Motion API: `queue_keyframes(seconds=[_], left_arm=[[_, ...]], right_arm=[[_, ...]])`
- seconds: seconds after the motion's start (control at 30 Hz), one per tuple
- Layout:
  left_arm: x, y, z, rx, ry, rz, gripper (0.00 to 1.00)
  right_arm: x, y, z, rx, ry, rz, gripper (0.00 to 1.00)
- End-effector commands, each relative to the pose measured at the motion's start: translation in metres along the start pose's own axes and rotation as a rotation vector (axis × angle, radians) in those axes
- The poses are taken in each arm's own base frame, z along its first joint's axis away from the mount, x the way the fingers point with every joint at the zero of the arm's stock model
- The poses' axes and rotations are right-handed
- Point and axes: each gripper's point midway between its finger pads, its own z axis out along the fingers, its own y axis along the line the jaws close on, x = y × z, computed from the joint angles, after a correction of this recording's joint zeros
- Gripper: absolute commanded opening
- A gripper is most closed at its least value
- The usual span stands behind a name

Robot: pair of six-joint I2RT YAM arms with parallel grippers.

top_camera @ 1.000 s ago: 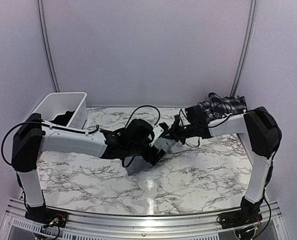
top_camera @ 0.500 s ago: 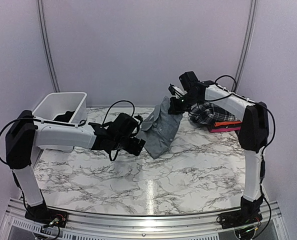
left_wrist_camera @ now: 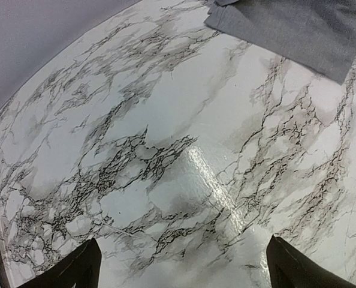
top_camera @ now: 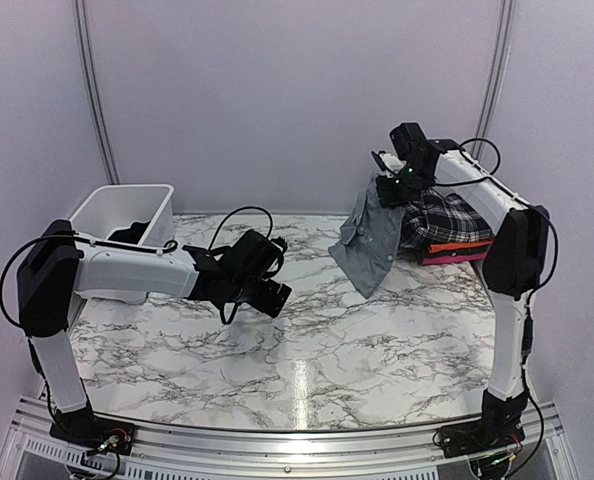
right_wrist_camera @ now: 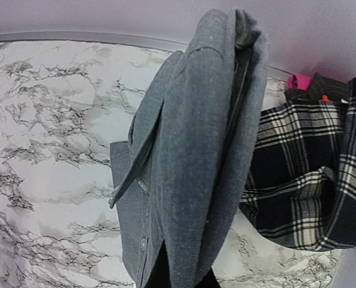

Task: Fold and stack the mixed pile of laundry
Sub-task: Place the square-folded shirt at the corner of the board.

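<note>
Shirt (top_camera: 369, 245) in right gripper (top_camera: 390, 189), left gripper (top_camera: 276, 293) splayed

The table (top_camera: 377, 340) has a white marble top with grey and black veins. A soft white glare (top_camera: 299, 372) lies on it toward the front, and the left wrist view shows the same shine. Behind the table stands a plain pale wall (top_camera: 297, 100) with a slight lilac tone; similar walls close the left and the right side. A thin grey left rod (top_camera: 94, 100) and a right rod (top_camera: 492, 80) rise near the far corners and lean outward toward the top. An aluminium rail (top_camera: 297, 440) runs along the near edge. A white basket (top_camera: 160, 228) stands at the far left.
</note>
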Motion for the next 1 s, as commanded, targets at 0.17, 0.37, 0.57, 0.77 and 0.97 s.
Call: queue_keyframes(seconds=[0.17, 0.37, 0.57, 0.77, 0.97], left_arm=[[0.004, -0.004, 0.005, 0.005, 0.035, 0.029, 0.99], [0.002, -0.004, 0.008, 0.005, 0.039, 0.042, 0.99], [0.000, -0.008, 0.011, 0.017, 0.042, 0.040, 0.99], [-0.002, -0.012, 0.017, 0.025, 0.049, 0.038, 0.99], [0.000, -0.014, 0.022, 0.036, 0.062, 0.037, 0.99]], right_arm=[[-0.061, -0.040, -0.081, 0.059, -0.220, 0.049, 0.00], [-0.083, -0.054, -0.123, 0.066, -0.324, 0.075, 0.00], [-0.091, -0.077, -0.150, 0.077, -0.382, 0.101, 0.00], [-0.084, -0.109, -0.150, 0.127, -0.366, 0.116, 0.00], [-0.069, -0.170, -0.120, 0.267, -0.320, 0.089, 0.00]])
